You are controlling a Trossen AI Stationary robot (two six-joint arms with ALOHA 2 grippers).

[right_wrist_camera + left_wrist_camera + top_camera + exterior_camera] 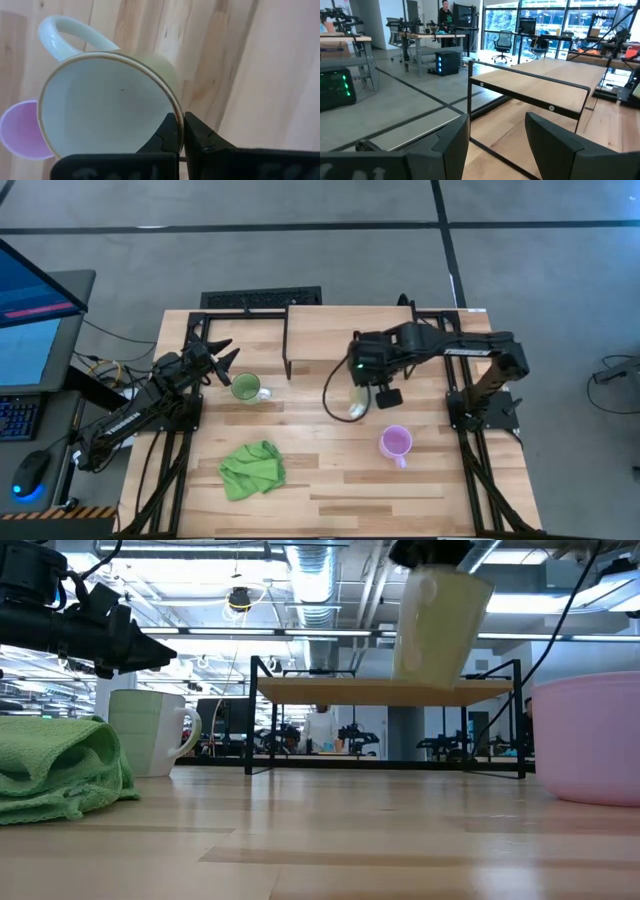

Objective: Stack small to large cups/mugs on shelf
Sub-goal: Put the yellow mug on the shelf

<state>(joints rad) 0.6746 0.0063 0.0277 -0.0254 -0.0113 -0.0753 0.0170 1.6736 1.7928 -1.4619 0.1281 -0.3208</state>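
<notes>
Where planks run pale, butcher-block table amid grey floor.

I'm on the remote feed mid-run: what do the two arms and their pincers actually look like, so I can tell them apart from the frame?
Both arms are dark, nearly black, jointed links. The left pincer ends in two flat, wedge-shaped black fingers. The right pincer has matching dark fingers. A small green light glows on the right arm's wrist, a black cable loops beside it, and pale lettering runs along each arm's long link.
</notes>
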